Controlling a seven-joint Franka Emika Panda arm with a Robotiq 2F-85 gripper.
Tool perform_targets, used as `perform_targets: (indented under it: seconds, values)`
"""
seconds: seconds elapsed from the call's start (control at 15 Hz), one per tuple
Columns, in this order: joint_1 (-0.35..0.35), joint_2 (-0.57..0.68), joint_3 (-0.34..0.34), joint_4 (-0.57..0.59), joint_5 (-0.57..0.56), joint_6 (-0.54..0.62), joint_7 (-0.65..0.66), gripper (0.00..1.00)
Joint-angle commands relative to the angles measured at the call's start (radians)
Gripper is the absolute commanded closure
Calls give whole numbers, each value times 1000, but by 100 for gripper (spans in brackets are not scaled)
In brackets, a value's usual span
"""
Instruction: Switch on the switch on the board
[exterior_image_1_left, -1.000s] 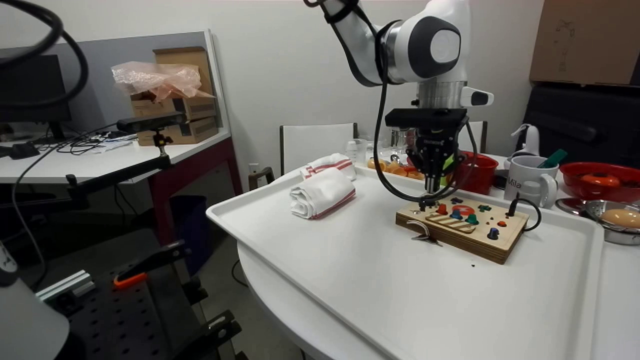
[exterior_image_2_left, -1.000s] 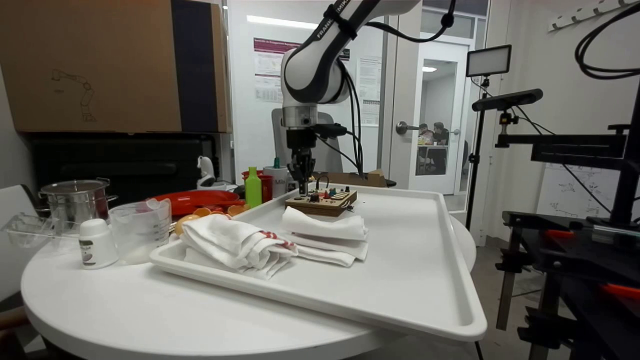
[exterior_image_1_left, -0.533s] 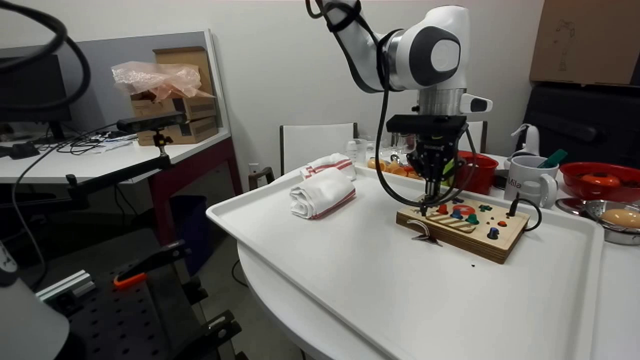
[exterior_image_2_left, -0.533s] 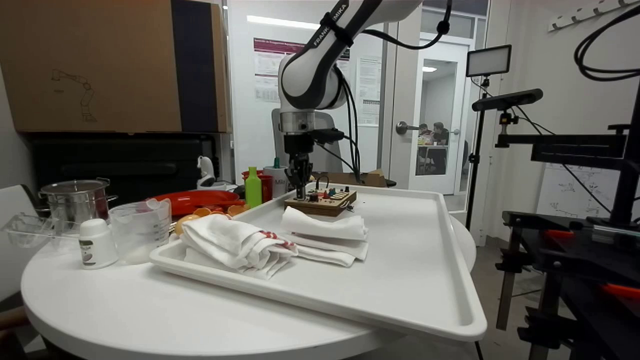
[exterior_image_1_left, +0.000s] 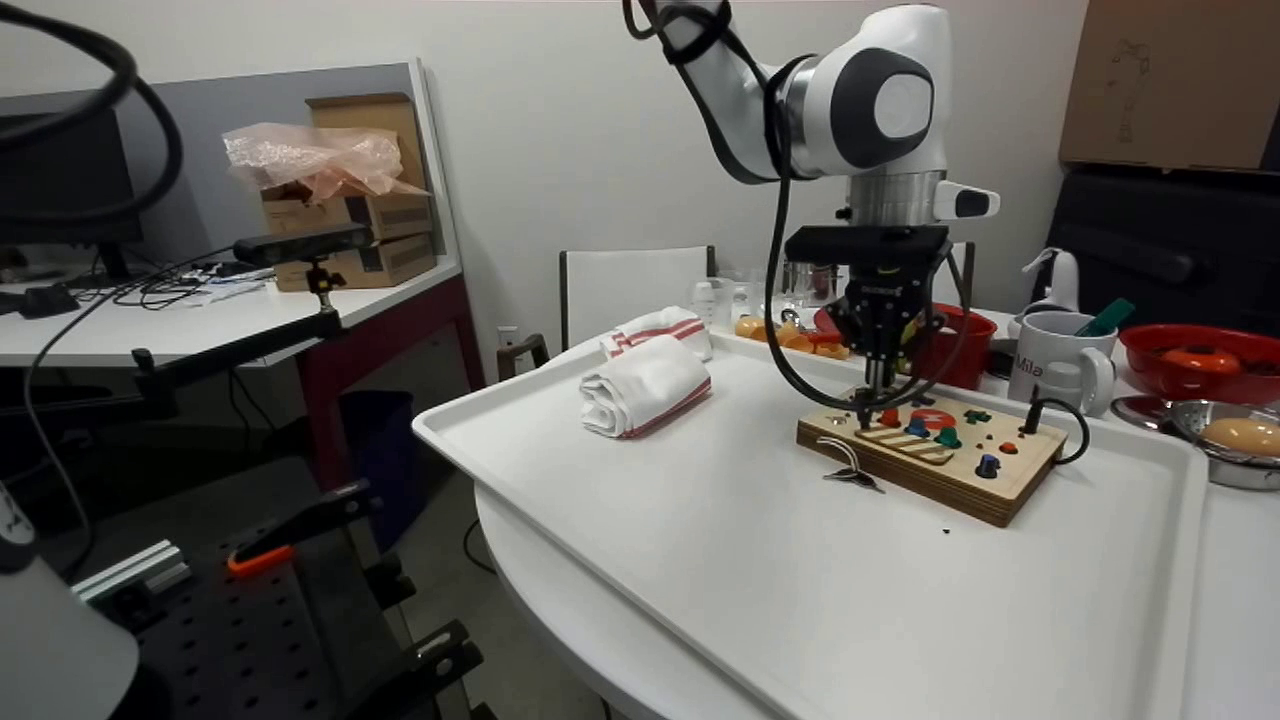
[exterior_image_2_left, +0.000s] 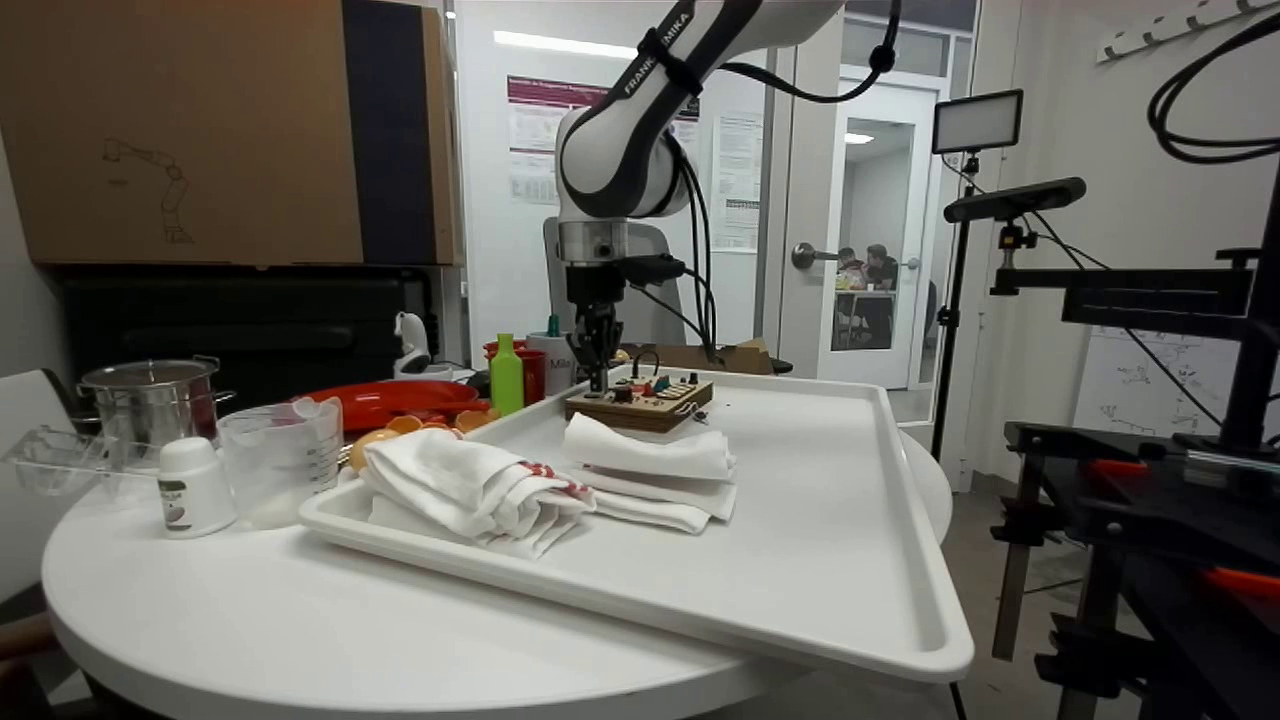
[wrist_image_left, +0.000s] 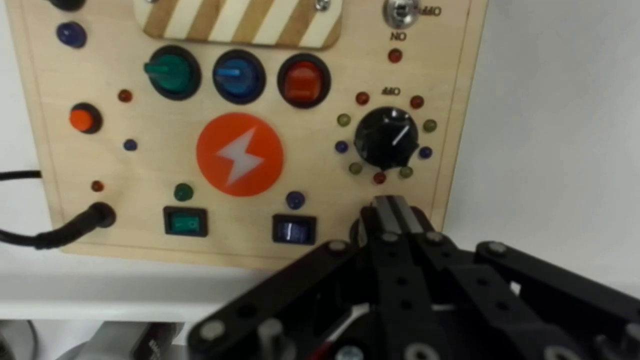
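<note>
Soft, even light is filling both exterior views, and the tray (exterior_image_1_left: 720, 540) is looking bright. In an exterior view a strip (exterior_image_2_left: 567, 44) is glaring on the far wall (exterior_image_2_left: 485, 220), and a lamp (exterior_image_2_left: 857, 137) is glowing behind the far glass (exterior_image_2_left: 885, 200). In an exterior view deep shadow is lying under the desk (exterior_image_1_left: 190, 325) on the left. The wrist view is running soft: the lettering (wrist_image_left: 398, 36) on the board (wrist_image_left: 312, 150) is blurring, and small glints are showing on the knob (wrist_image_left: 386, 137).

Pale wall (exterior_image_1_left: 530, 150), grey partition (exterior_image_1_left: 205, 200), white desk (exterior_image_1_left: 160, 325) — and a glass-paned door (exterior_image_2_left: 880, 190).
</note>
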Motion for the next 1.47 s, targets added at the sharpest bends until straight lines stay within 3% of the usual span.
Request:
perform_targets:
  seconds: [0.0, 1.4]
  values:
    - [6, 21, -13, 39, -12, -3, 9, 100]
    - [17, 20, -19, 74, -20, -46, 16, 100]
